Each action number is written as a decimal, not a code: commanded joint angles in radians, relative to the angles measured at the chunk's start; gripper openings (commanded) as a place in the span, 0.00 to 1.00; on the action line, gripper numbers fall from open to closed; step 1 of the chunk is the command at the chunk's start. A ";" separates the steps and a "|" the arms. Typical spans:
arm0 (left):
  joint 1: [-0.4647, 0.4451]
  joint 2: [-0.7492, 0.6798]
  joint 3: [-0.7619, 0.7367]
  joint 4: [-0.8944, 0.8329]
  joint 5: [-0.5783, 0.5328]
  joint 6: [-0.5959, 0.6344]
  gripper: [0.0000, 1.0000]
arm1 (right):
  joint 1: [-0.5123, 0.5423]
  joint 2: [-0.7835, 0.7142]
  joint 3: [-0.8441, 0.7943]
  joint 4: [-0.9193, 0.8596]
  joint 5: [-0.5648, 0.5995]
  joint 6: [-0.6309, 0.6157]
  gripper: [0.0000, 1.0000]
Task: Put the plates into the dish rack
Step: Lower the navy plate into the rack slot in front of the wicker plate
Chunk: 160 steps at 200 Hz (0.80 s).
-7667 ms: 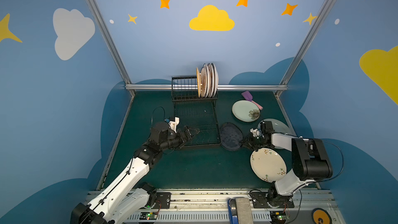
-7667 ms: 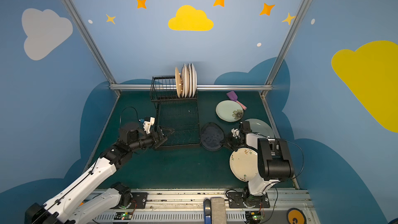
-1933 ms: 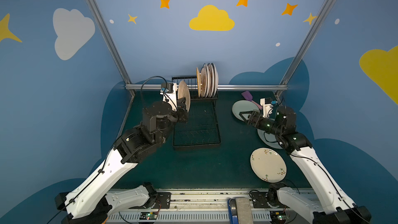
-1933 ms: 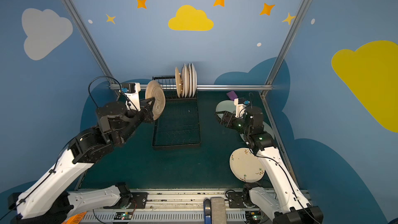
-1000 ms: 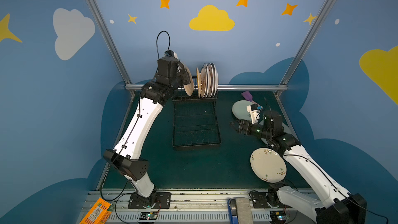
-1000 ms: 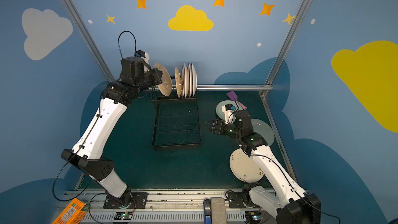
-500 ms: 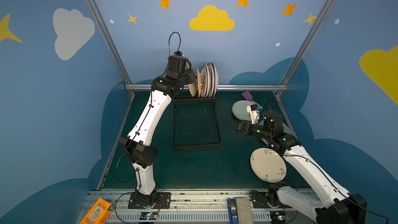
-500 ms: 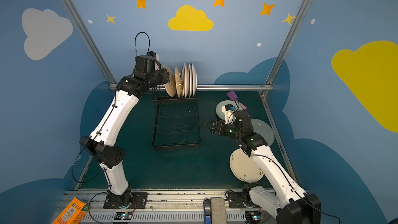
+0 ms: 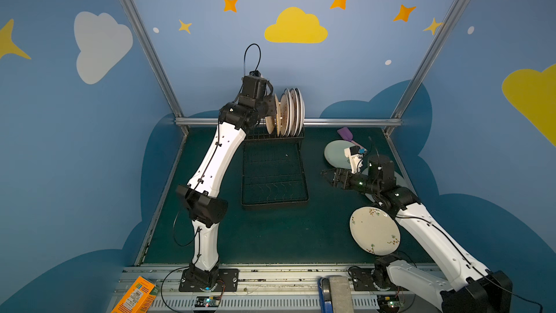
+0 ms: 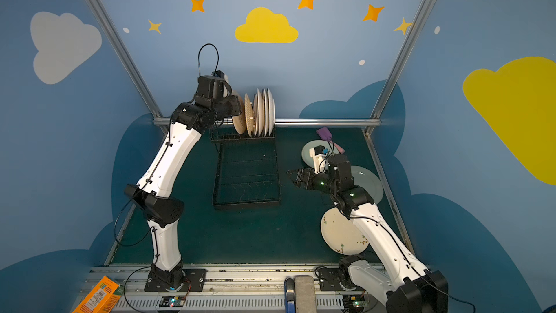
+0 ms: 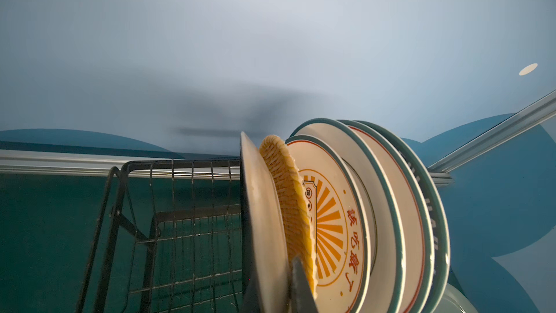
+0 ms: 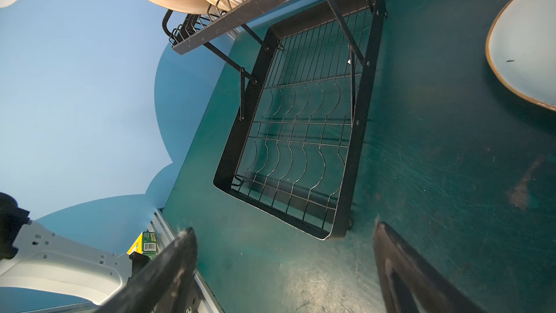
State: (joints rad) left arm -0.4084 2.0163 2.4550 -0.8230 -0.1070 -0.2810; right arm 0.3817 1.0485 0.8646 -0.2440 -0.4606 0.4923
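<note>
Green tabletop (image 9: 270, 236), blue walls (image 9: 346, 85). Dish rack (image 9: 274, 204) centre-far: upper tier holds woven plate (image 11: 285, 194), sunburst plate (image 11: 331, 221), white plates (image 11: 391, 206) upright. Left gripper (image 11: 272, 278) clamped on tan plate (image 11: 264, 221) at row's left end. Right gripper (image 9: 326, 176) spread wide, empty, right of rack. Floral plate (image 9: 374, 230) flat near-right.

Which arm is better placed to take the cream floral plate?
Probably right: the right gripper, open, is on the cream floral plate's side; the left gripper is shut on a plate at the dish rack.

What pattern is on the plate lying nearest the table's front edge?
Cream plate, small floral sprigs near the rim; best in a top view.
</note>
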 commanded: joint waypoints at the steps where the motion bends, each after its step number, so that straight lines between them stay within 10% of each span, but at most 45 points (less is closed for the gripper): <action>1: -0.008 0.017 0.077 0.040 -0.038 0.037 0.04 | 0.004 -0.009 -0.002 -0.017 -0.003 -0.015 0.89; 160: -0.033 0.142 0.162 -0.010 -0.174 0.079 0.04 | 0.005 0.007 0.018 -0.045 -0.012 -0.004 0.89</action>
State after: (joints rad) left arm -0.4435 2.1361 2.5740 -0.8745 -0.2108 -0.2192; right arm 0.3817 1.0489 0.8646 -0.2680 -0.4641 0.4919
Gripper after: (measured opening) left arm 0.107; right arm 0.893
